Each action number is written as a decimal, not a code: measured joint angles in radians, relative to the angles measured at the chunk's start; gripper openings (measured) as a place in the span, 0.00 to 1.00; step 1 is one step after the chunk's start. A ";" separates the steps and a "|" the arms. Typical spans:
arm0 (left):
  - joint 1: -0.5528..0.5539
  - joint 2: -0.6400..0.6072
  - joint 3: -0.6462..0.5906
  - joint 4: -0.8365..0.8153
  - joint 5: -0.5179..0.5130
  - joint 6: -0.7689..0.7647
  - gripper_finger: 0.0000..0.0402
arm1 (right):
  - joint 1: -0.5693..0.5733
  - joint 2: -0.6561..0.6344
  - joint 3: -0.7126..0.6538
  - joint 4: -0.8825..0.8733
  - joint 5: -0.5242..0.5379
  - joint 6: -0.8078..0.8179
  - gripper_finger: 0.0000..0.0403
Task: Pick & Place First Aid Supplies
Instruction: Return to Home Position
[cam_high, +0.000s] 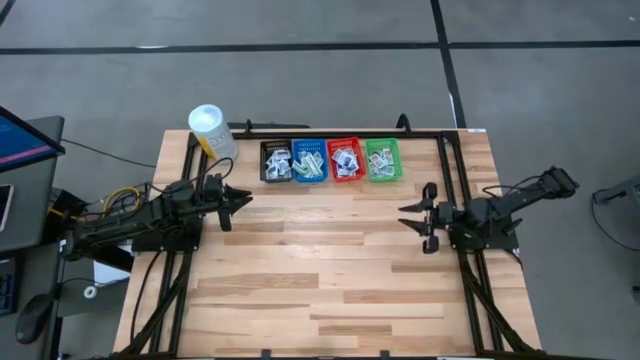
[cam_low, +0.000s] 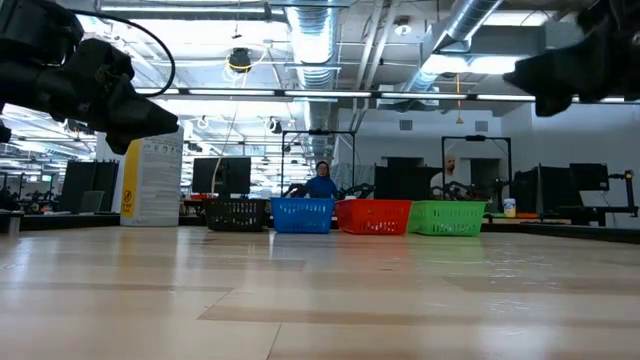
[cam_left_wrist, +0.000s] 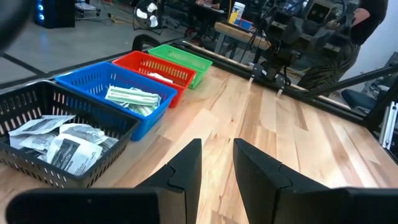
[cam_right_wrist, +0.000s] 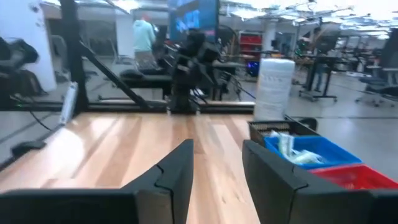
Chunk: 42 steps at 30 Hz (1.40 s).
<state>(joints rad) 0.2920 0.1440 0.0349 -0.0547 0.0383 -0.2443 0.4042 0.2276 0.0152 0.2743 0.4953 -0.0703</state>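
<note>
The first aid supplies lie in four small mesh baskets in a row at the table's far middle. White packets (cam_left_wrist: 57, 140) fill the black basket (cam_high: 275, 160). Pale-green strips (cam_left_wrist: 133, 99) lie in the blue basket (cam_high: 309, 160). More packets lie in the red basket (cam_high: 346, 160) and the green basket (cam_high: 382, 160). My left gripper (cam_high: 244, 197) is open and empty at the table's left, above the wood near the black basket. My right gripper (cam_high: 406, 215) is open and empty at the table's right, fingers pointing toward the left.
A tall white tub with a yellow label (cam_high: 212, 130) stands at the far left, beside the black basket. Bare wooden tabletop (cam_high: 320, 270) lies between the two arms and toward the near edge. A person in blue (cam_low: 322, 182) sits in the room beyond the table.
</note>
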 joint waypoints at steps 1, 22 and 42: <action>0.000 0.000 0.000 0.001 0.001 0.000 0.23 | -0.013 -0.013 -0.007 -0.019 0.000 -0.001 0.33; 0.000 0.000 0.000 0.019 -0.001 0.000 0.23 | -0.368 -0.032 -0.008 -0.215 -0.178 -0.038 0.33; -0.003 -0.071 -0.029 0.079 -0.005 0.000 0.23 | -0.507 0.147 -0.009 -0.214 -0.181 0.047 0.33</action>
<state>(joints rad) 0.2890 0.0733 0.0059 0.0238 0.0338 -0.2443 -0.1027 0.3748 0.0063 0.0600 0.3141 -0.0235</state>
